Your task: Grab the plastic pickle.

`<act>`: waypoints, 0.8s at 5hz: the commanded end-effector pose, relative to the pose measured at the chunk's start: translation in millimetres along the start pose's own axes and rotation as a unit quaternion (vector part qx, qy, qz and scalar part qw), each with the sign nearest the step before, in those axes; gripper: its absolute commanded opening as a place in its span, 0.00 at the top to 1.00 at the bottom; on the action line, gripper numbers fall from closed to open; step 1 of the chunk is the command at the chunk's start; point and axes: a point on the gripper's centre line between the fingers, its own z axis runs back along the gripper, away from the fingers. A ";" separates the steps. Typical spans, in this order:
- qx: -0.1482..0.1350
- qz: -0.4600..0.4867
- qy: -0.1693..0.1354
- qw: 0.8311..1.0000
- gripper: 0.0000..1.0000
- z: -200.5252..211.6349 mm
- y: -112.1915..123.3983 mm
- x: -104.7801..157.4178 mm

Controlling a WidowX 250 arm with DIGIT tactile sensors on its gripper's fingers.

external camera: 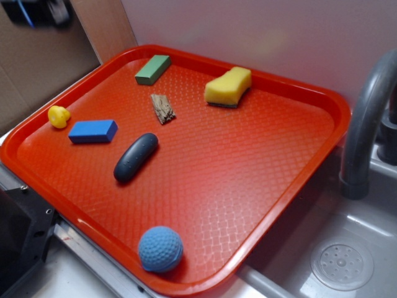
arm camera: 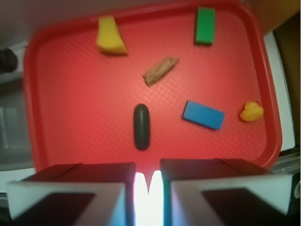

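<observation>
High above a red tray [arm camera: 51,155], the claw [arm camera: 148,188] at the bottom of the wrist view, its two fingers [arm camera: 70,188] drawn close with only a bright narrow slit between them, clamped on nothing. Just in the exterior view, at its top left corner.

Left to right in the wrist view: far ahead and to the left of the claw, a yellow sponge [arm camera: 111,35]; straight ahead and nearest, the plastic pickle [arm camera: 141,126], lying lengthwise along the claw's line of sight, flat on the tray and untouched; beyond it and slightly right, a brown wood chip [arm camera: 160,71]; ahead to the right, a blue block [arm camera: 203,114], near the pickle but apart from it; far ahead right, a green block [arm camera: 205,25]; furthest right, a small yellow duck [arm camera: 251,111] by the tray rim. In the exterior view only, a dimpled light-blue ball [external camera: 160,249] at the tray's near edge.

Step in hand, by judgement: the approach, not yet the grasp. Next move likely to call for parting the fingers wider than the pickle's short side, centring over it, then descending to close across its width.

Open tray on every side of the pickle, most of all to its left; wood chip the closest neighbour, still clear enough for a finger. Raised tray rim well away. Sink [external camera: 347,248] and faucet [external camera: 363,118] off the tray, no obstacle here.
</observation>
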 end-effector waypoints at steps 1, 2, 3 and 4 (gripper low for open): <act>-0.010 -0.028 -0.047 0.998 0.00 -90.4 -6.6 0.4; 0.032 -0.009 -0.045 0.998 0.00 -131.0 1.1 9.0; 0.020 0.020 -0.012 1.000 0.00 -158.1 7.0 8.7; 0.020 0.017 0.016 1.000 0.00 -168.9 1.6 7.3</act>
